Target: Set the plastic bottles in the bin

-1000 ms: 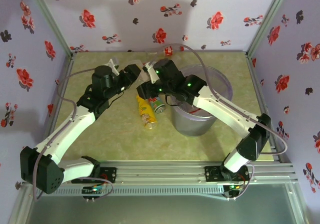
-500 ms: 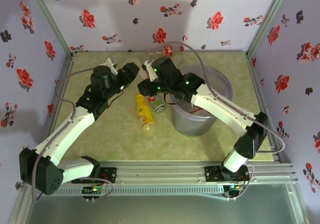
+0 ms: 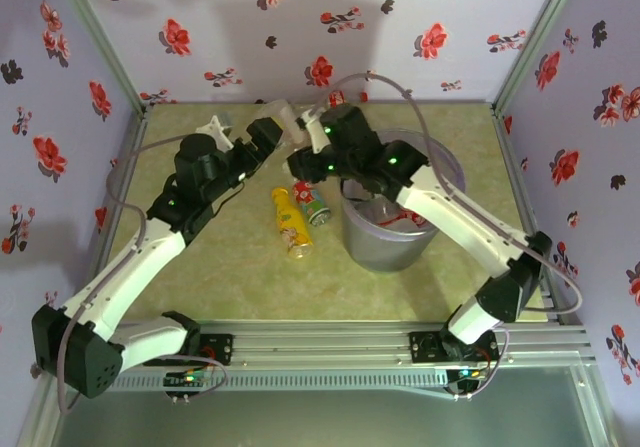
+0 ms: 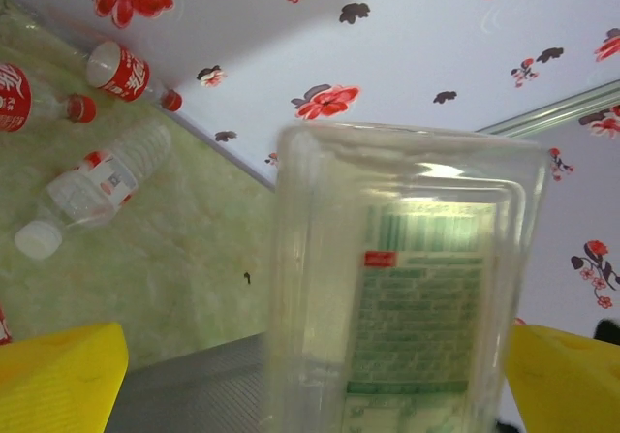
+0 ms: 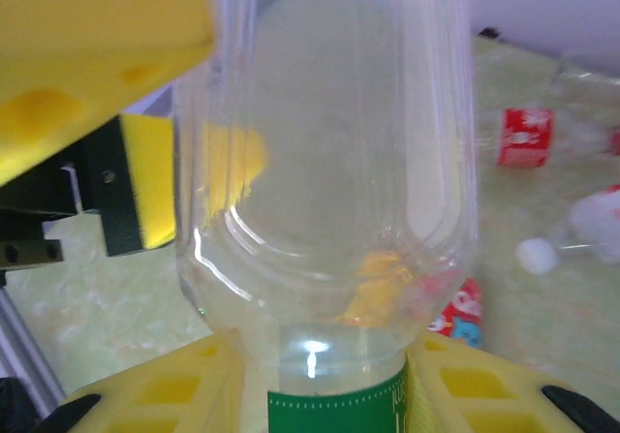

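Top view: the left gripper (image 3: 268, 132) and right gripper (image 3: 303, 147) meet over the far part of the table (image 3: 220, 267), with a clear bottle (image 3: 284, 119) between them. The bin (image 3: 385, 247) stands just right of the right fingers. A yellow bottle (image 3: 290, 222) and a red-and-green-labelled bottle (image 3: 314, 208) lie on the near side of both grippers.

Left wrist: the fingers (image 4: 58, 380) are spread wide, and a green-labelled clear bottle (image 4: 417, 288) stands between them, clear of the left-hand pad. Beyond that pad lie a white-capped bottle (image 4: 92, 186) and two red-labelled bottles (image 4: 126, 70).

Right wrist: the fingers (image 5: 170, 394) pinch the green-labelled clear bottle at its label; its clear body rises past the fingertips.
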You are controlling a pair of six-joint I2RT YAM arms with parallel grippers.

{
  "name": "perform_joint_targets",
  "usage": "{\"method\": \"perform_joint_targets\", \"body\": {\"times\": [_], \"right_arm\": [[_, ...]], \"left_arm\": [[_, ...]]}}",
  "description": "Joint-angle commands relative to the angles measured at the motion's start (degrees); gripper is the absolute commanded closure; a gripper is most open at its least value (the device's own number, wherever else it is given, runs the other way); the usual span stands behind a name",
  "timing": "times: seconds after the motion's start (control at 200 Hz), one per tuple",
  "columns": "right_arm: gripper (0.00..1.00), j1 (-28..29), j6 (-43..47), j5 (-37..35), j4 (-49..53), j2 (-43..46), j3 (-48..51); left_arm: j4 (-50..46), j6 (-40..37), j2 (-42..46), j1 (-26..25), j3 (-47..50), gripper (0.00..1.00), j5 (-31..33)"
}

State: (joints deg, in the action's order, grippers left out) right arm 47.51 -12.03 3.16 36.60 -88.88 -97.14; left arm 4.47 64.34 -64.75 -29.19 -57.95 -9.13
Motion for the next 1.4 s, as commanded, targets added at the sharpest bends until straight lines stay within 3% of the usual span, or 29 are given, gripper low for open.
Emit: {"method": "perform_joint_targets", "body": {"times": [0.0, 0.2, 0.39, 0.665, 0.9, 1.115, 1.275, 1.395], "right_arm": [[0.72, -3.17, 2.34, -5.02, 3.96, 6.87, -1.4], [0.72, -7.87, 3.38, -10.92, 15.94, 15.71, 1.36], [0.73, -8.31, -0.04, -12.83, 24.55, 22.05, 5.28], [0.73, -8.39, -7.6, -8.45, 21.7, 26.04, 16.97], [0.72, -9.86, -9.53, -6.51, 20.82, 23.33, 18.31], [0.6, -13.97, -7.93, 1.73, 24.99, 21.11, 16.88], [0.48, -17.04, -7.72, 9.3, 23.69, 20.2, 16.26], [0.36, -19.13, -6.62, 11.14, 25.67, 19.38, 14.76]], "left_arm": [[-1.19, -2.73, 1.22, 0.62, -0.46, 0.0, 0.69], [-6.49, -6.99, 0.17, 0.71, -0.87, 0.0, 0.66], [-11.65, -9.87, -2.41, 0.67, 3.15, 0.0, 2.29], [-16.8, -14.06, -7.45, 0.71, 9.57, 0.01, 5.81], [-19.61, -17.98, -13.52, -1.03, 8.15, 0.0, 6.86], [-19.61, -19.03, -15.88, -1.04, 9.41, 0.0, 7.98], [-17.21, -17.98, -17.43, -1.32, 10.47, 0.0, 7.85], [-16.25, -17.73, -18.88, -1.59, 9.97, 0.0, 7.83]]}}
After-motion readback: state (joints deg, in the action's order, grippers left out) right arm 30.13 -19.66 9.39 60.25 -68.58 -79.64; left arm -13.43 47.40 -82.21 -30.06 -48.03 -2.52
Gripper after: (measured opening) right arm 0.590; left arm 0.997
